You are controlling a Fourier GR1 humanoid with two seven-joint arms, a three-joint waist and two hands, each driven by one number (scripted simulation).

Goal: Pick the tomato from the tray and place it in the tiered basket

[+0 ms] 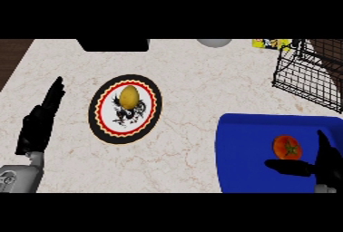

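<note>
Tomato lies on the blue tray at lower right, between the spread thumb and fingers of the right hand, not yet grasped. Closing evenly round it, then lifting toward the wire tiered basket, seems best. On the marble counter, the left hand rests, released, beside a patterned plate.
</note>
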